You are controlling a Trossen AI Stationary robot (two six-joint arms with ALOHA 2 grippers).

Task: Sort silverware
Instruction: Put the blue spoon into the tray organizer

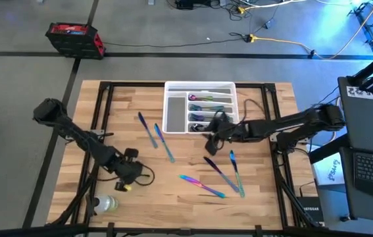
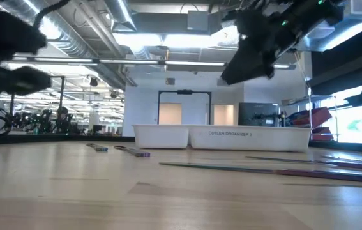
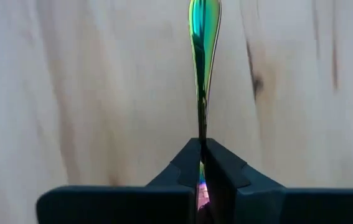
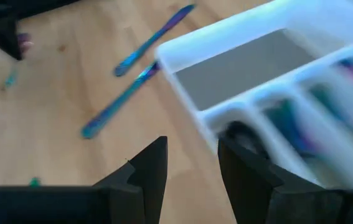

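Note:
My left gripper point(image 1: 128, 172) is over the table's near left part, shut on one slim iridescent piece of silverware point(image 3: 203, 56). My right gripper point(image 4: 192, 165) is open and empty, raised just in front of the white compartmented tray point(image 1: 199, 105), and it also shows in the low view point(image 2: 260, 45). The tray holds several rainbow pieces point(image 1: 206, 108) in its right-hand slots. Two blue knives point(image 1: 156, 136) lie flat on the wood left of the tray. Three more pieces point(image 1: 220, 174) lie flat near the table's near right. My left gripper pinches the iridescent piece between its two fingers partway along. The piece lies crosswise to the fingers, roughly level with the table, seen edge-on. Whether it touches the table, I cannot tell.
A clear plastic bottle point(image 1: 105, 204) lies at the table's near left corner, close to my left arm. A laptop and papers point(image 1: 370, 164) stand off the table's right edge. A blue knife lies on the wood between the two grippers.

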